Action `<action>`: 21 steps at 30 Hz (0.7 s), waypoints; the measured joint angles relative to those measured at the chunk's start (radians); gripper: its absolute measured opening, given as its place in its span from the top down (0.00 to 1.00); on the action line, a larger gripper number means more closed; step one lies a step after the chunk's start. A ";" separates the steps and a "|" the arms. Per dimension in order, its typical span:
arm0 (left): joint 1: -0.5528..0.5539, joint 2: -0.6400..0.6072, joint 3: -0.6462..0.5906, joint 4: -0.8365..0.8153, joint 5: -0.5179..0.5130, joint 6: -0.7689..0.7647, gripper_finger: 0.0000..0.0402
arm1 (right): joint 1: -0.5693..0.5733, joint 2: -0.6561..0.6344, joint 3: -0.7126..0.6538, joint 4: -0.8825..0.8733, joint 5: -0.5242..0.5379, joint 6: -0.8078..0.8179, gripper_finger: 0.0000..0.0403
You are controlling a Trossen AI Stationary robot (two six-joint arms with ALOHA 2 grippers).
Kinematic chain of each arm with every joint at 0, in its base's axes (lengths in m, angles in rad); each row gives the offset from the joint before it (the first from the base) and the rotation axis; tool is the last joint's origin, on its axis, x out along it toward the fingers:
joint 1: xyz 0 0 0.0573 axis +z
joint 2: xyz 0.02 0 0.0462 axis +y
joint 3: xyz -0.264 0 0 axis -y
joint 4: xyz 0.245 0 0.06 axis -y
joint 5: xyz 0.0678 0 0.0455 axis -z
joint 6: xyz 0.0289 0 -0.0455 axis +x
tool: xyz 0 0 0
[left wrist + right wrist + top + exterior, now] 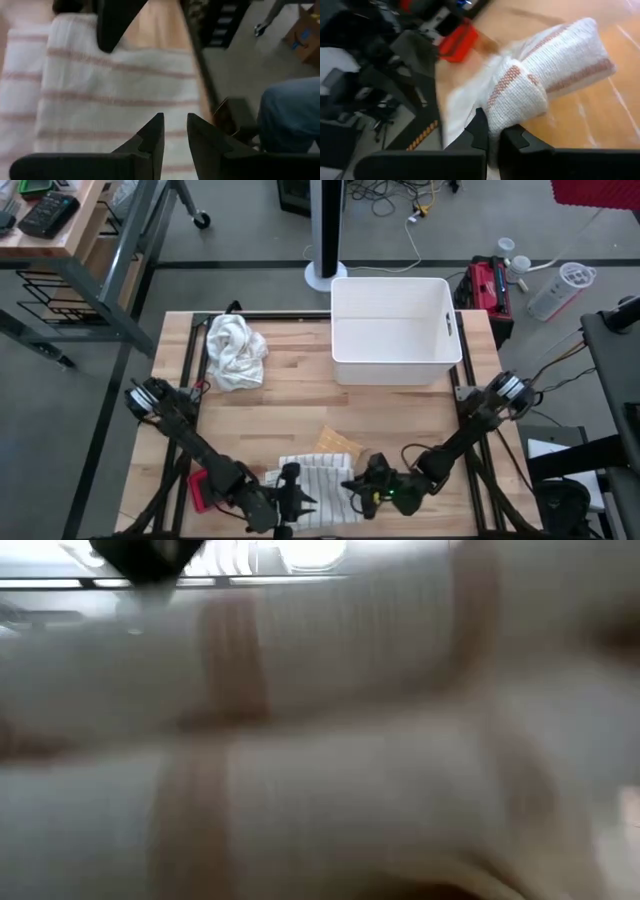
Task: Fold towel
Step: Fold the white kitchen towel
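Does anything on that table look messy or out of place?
Yes. A crumpled white cloth lies bunched beside the white plastic bin, and the striped white towel at the table's near edge is rumpled where the right gripper pinches it.

A robotics lab or workshop: a wooden table [300,395] on a concrete floor, loose cables [400,200] at top centre, a metal-framed workbench [70,240] upper left.

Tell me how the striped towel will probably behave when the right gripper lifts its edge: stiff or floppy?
Probably floppy: the striped towel already bunches and rolls where the right gripper is shut on it. It looks light, so the pinched edge should rise easily. The rest may drag over the wooden table, where the left gripper hovers just above the cloth.
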 joint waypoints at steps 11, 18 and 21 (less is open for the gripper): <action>0.002 -0.224 0.096 -0.319 -0.223 0.208 0.81 | -0.015 -0.244 0.132 -0.263 0.070 -0.276 1.00; -0.008 -0.421 0.069 -0.315 -0.442 0.258 0.81 | -0.102 -0.260 0.292 -0.400 0.056 -0.392 1.00; -0.017 -0.480 0.064 -0.326 -0.450 0.260 0.81 | -0.145 -0.258 0.358 -0.400 0.045 -0.464 1.00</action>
